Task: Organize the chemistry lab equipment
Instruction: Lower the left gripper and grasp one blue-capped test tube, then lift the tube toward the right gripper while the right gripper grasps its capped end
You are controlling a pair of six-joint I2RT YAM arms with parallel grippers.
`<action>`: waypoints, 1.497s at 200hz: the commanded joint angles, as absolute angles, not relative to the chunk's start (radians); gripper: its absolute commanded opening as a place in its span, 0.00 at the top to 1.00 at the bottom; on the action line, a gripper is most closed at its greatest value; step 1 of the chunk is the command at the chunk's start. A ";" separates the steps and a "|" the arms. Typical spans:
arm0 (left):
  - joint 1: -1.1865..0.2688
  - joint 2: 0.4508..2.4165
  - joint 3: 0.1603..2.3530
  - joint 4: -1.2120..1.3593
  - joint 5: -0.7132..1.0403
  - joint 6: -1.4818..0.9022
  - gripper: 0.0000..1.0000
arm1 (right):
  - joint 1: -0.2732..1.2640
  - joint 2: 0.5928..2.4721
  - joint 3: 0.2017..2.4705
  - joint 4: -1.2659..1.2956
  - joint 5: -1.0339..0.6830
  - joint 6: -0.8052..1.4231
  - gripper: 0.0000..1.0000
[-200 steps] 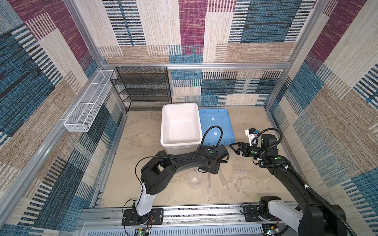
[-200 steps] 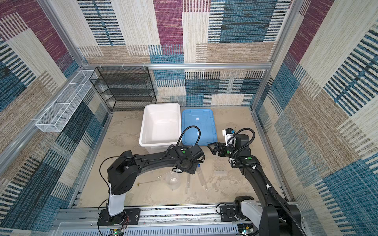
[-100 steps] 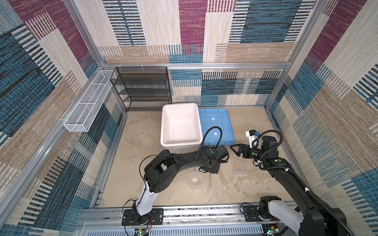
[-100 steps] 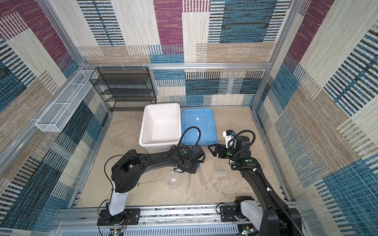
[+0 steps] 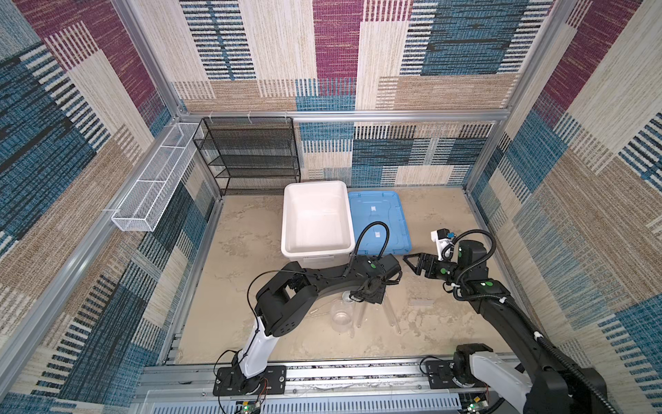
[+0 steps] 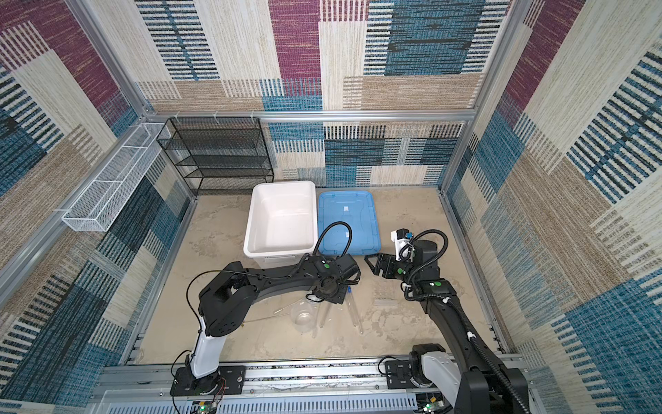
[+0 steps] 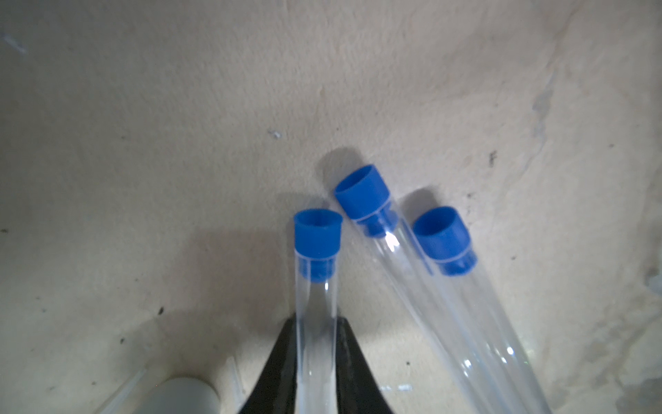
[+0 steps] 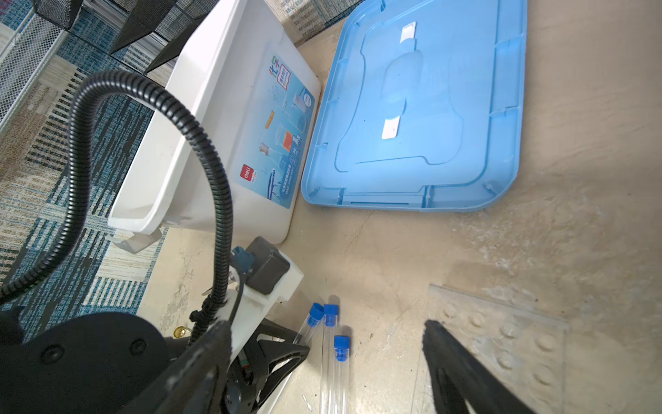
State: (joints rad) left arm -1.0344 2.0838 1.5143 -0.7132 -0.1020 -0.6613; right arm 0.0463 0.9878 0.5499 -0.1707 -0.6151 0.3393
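Three clear blue-capped test tubes lie on the sandy floor in front of the white bin. My left gripper (image 7: 316,322) is shut on the clear body of one test tube (image 7: 317,233), just behind its cap. The other two tubes (image 7: 361,195) (image 7: 442,233) lie side by side next to it. In both top views the left gripper (image 5: 369,292) (image 6: 329,292) points down beside a clear beaker (image 5: 340,315) and a small clear cup (image 5: 346,296). My right gripper (image 5: 412,263) (image 8: 326,322) hovers open to the right, holding nothing. The flat clear tube rack (image 8: 508,344) lies below it.
The white bin (image 5: 290,222) stands behind the left arm. Its blue lid (image 5: 394,215) lies flat on the bin's right. A black mesh shelf (image 5: 250,154) stands at the back wall, and a white wire basket (image 5: 150,186) hangs on the left wall. A thin rod (image 6: 265,318) lies left of the beaker.
The left jaws have closed in onto the test tube. The left arm's elbow has shifted a little right. The right gripper has barely moved and stays open.
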 commanded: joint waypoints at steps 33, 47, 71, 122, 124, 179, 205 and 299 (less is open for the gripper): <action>-1.031 2.088 1.509 -0.716 -0.122 -0.693 0.83 | 0.047 0.978 0.551 -0.136 -0.581 0.350 0.15; -1.027 2.074 1.495 -0.690 -0.118 -0.692 0.84 | 0.048 0.975 0.548 -0.125 -0.595 0.356 0.14; -1.019 2.030 1.460 -0.618 -0.121 -0.681 0.85 | 0.047 0.994 0.555 -0.110 -0.631 0.371 0.14; -1.011 1.922 1.377 -0.439 -0.130 -0.624 0.87 | 0.046 1.021 0.598 -0.123 -0.653 0.373 0.13; -1.011 1.915 1.372 -0.428 -0.130 -0.621 0.87 | 0.047 1.022 0.601 -0.125 -0.657 0.372 0.13; -1.011 1.734 1.187 -0.060 -0.093 -0.445 0.87 | 0.056 1.094 0.693 -0.198 -0.790 0.340 0.15; -1.012 1.700 1.135 0.032 -0.064 -0.357 0.87 | 0.115 1.152 0.746 -0.244 -0.788 0.305 0.20; -1.011 1.650 1.073 0.124 -0.069 -0.293 0.87 | 0.262 1.269 0.799 -0.200 -0.737 0.332 0.50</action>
